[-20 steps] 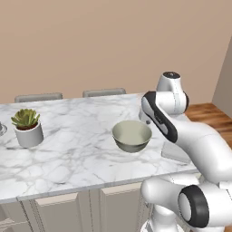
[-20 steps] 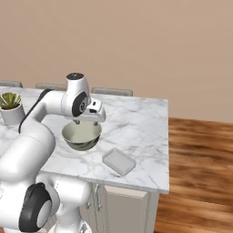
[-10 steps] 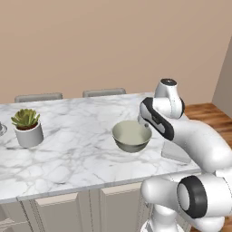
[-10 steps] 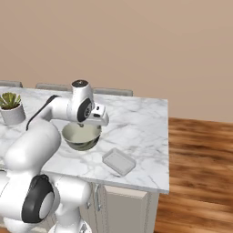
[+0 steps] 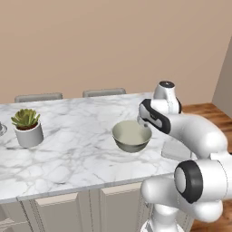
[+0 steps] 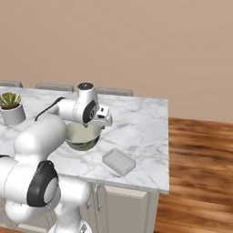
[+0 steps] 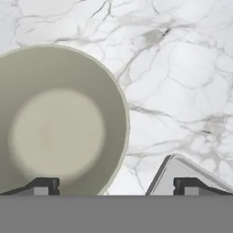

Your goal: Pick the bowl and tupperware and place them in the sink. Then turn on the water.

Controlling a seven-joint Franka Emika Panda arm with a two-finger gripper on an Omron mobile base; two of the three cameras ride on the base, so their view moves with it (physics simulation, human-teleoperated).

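1. Left base view — the wide, glossy grey-green ceramic bowl (image 5: 132,135) sits upright on the white marble counter (image 5: 72,149), near its right end.
2. Right base view: the flat pale rectangular lidded tupperware (image 6: 119,161) lies right of the bowl, apart from it.
3. Hand view — the 2-finger gripper (image 7: 116,185) hangs wide open, empty, over the bowl's rim.
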